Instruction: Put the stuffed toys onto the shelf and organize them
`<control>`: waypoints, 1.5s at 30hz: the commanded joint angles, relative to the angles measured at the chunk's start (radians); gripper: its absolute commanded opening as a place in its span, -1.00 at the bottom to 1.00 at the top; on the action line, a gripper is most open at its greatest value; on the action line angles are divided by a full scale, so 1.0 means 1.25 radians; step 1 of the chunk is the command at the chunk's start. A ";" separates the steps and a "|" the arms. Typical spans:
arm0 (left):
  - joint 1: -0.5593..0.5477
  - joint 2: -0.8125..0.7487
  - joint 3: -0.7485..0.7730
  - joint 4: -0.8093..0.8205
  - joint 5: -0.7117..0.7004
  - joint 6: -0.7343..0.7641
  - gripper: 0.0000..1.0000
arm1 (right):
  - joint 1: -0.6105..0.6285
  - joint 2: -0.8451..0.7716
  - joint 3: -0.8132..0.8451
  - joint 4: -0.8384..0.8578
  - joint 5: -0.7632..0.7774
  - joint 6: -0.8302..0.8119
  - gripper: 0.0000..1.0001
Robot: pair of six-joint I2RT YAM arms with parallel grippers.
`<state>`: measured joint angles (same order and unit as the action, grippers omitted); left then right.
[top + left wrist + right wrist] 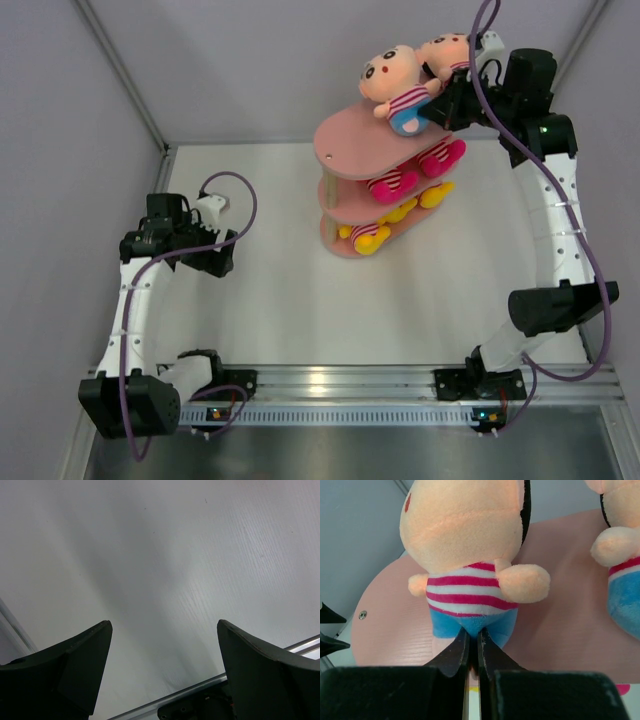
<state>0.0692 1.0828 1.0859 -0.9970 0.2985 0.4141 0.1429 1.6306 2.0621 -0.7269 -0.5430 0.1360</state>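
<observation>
Jaws of the right gripper [473, 642] pinch shut on a striped doll [470, 590] atop the shelf [345, 150] at one o'clock; left gripper [162, 630], nine o'clock, gapes open above the table [200, 555].

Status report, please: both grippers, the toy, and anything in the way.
Left gripper open, empty. Right gripper shut on striped-shirt doll at its blue bottoms, at shelf top tier. Second striped doll close beside it, apart.
</observation>
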 commanded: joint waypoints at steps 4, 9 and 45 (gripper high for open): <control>-0.003 -0.004 0.014 0.002 -0.002 0.000 0.84 | -0.028 -0.036 0.016 0.008 -0.054 0.056 -1.00; -0.003 -0.004 0.012 0.002 -0.003 -0.002 0.84 | -0.048 -0.021 0.046 -0.061 -0.093 0.035 -1.00; -0.192 0.424 0.271 0.276 -0.117 -0.049 0.80 | -0.052 -0.384 -0.309 0.067 -0.014 -0.017 0.54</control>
<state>-0.1459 1.5085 1.2991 -0.8223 0.1661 0.3988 0.0822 1.2125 1.7313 -0.7296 -0.5842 0.1314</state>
